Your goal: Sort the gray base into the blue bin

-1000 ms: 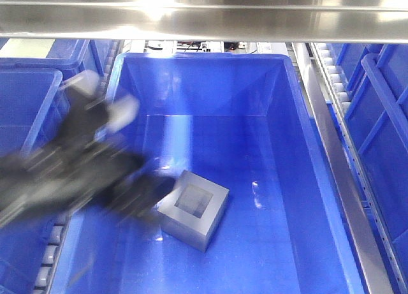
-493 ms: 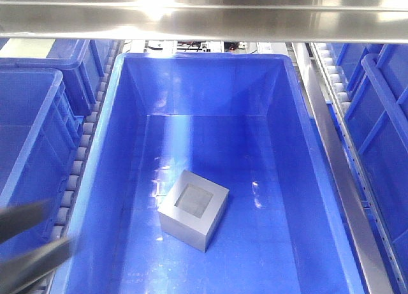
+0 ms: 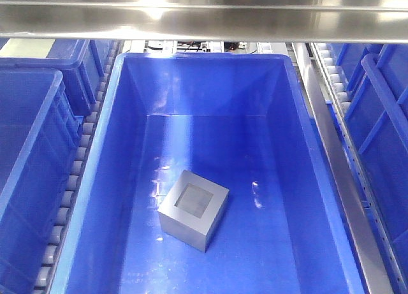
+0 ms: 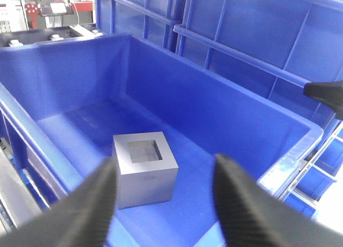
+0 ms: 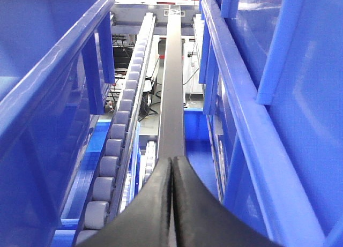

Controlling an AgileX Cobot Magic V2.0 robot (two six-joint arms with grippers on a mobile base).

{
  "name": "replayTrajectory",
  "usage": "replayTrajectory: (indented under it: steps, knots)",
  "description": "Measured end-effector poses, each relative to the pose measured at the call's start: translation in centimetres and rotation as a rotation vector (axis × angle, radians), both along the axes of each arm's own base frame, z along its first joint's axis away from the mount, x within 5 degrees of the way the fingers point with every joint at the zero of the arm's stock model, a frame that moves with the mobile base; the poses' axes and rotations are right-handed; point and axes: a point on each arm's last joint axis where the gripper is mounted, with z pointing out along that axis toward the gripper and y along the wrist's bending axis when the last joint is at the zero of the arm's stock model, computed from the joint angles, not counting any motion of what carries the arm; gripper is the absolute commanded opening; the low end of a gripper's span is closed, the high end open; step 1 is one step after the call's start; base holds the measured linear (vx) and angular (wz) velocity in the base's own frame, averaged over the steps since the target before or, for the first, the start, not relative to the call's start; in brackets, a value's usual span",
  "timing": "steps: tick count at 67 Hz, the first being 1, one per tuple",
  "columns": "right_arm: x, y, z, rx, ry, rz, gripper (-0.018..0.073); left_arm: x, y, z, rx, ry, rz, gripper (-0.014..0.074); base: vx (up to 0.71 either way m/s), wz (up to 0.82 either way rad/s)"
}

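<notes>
The gray base [image 3: 194, 209] rests on the floor of the blue bin [image 3: 127, 83], its square recess facing up; nothing touches it. The left wrist view shows the same gray base [image 4: 144, 168] inside the blue bin [image 4: 300, 130], seen from over the near rim. My left gripper [image 4: 165, 177] stands open, its two dark fingers apart with nothing between them, back from the block. My right gripper [image 5: 172, 164] is shut on nothing, hanging over a dark rail between bins. Neither gripper shows in the front view.
More blue bins stand at left [image 3: 25, 134] and right [image 3: 382, 115]. Gray roller tracks [image 3: 80, 160] run along the main bin's sides. A shiny metal beam [image 3: 204, 16] crosses overhead. A dark tip [image 4: 324, 91] pokes in at the right of the left wrist view.
The left arm, blurred over the bin's left side a second ago, has pulled back toward the lower left and left the front view. The gray base has stayed put.
</notes>
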Motion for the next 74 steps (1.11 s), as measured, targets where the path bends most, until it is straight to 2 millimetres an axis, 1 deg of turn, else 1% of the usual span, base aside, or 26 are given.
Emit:
replayTrajectory:
  steps: [1, 7, 51, 57, 64, 74]
  knots:
    - [0.0, 0.0, 0.0, 0.000, 0.000, 0.000, -0.0005, 0.0, 0.0, 0.0, 0.000, 0.000, 0.000, 0.0135, 0.00, 0.00]
    - [0.0, 0.0, 0.0, 0.000, 0.000, 0.000, -0.0005, 0.0, 0.0, 0.0, 0.000, 0.000, 0.000, -0.0011, 0.00, 0.00]
    - [0.0, 0.0, 0.0, 0.000, 0.000, 0.000, -0.0005, 0.0, 0.0, -0.1, 0.005, 0.006, -0.001, -0.0008, 0.00, 0.00]
    - [0.0, 0.0, 0.0, 0.000, 0.000, 0.000, -0.0005, 0.1, 0.0, -0.4, 0.012, 0.013, 0.003, -0.0008, 0.00, 0.00]
    - [0.0, 0.0, 0.0, 0.000, 0.000, 0.000, -0.0005, 0.4, 0.1, -0.6, 0.016, 0.019, 0.071, -0.0008, 0.00, 0.00]
    - [0.0, 0.0, 0.0, 0.000, 0.000, 0.000, -0.0005, 1.2, 0.9, -1.2, 0.014, -0.011, 0.275, -0.0008, 0.00, 0.00]
